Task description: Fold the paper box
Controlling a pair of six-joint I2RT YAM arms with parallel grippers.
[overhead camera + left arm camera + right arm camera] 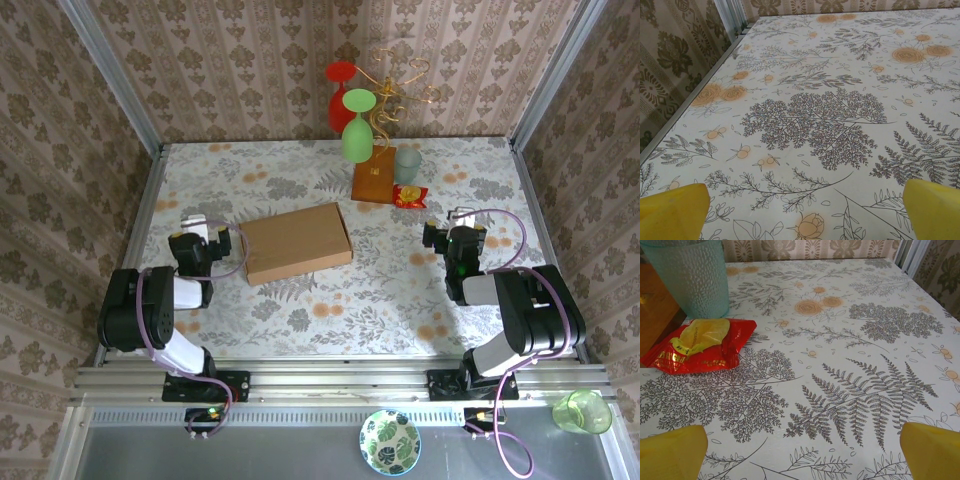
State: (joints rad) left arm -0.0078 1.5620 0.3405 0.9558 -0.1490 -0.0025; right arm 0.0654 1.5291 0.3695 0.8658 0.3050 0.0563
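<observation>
The paper box (296, 243) lies flat and closed on the floral tablecloth, left of centre, a plain brown cardboard rectangle turned slightly. My left gripper (203, 228) rests just left of the box's left edge, apart from it. In the left wrist view, that gripper (805, 215) is open, its yellow fingertips (672, 210) far apart over bare cloth. My right gripper (462, 220) sits at the right side of the table, well away from the box. It (802, 455) is also open, with nothing between its yellow fingertips (932, 450).
At the back centre, a gold wire rack on a wooden base (375, 182) holds a green glass (358, 135) and a red glass (341, 95). Beside it are a teal cup (690, 277) and a red snack packet (700, 345). Patterned walls enclose three sides.
</observation>
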